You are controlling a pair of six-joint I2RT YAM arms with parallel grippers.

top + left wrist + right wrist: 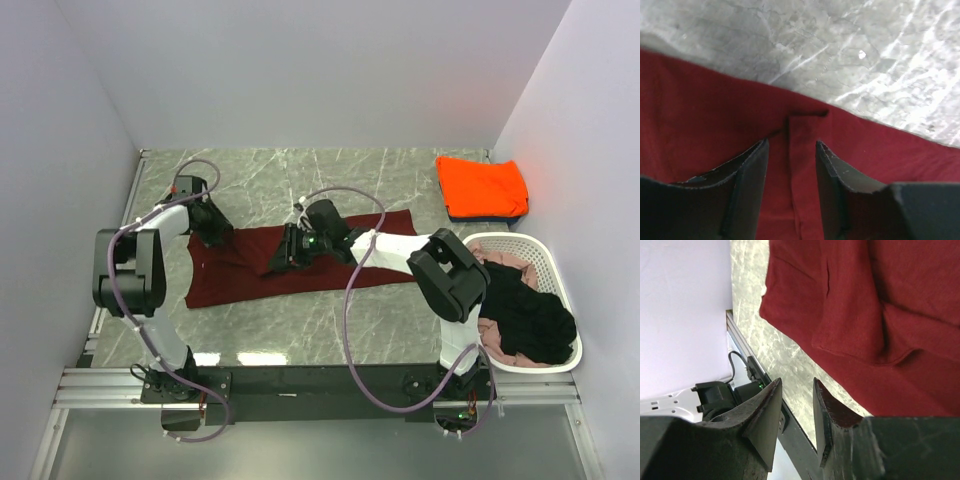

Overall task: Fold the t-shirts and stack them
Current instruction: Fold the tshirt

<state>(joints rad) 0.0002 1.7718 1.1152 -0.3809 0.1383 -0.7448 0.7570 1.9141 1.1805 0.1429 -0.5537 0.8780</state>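
While a black t-shirt (527, 312) lies in the white basket (556, 268) at the near right, the maroon t-shirt (232, 280) lies spread on the counter (300, 330). The left fingers (752, 172) stand apart astride its seam, and the right fingers (765, 412) are narrowly parted and empty. Farther back, an orange t-shirt (482, 185) sits folded.

Maroon t-shirt (300, 262) — soft matt cloth, creased. Bench (300, 180) — smooth, glossy, marble-look. Basket (545, 260): white perforated plastic. Left tool (791, 144): matt black, scuffed edges.

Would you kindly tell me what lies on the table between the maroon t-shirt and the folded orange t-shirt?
Only bare marble-patterned tabletop lies between the maroon t-shirt and the orange t-shirt; the top view shows that stretch uncovered.
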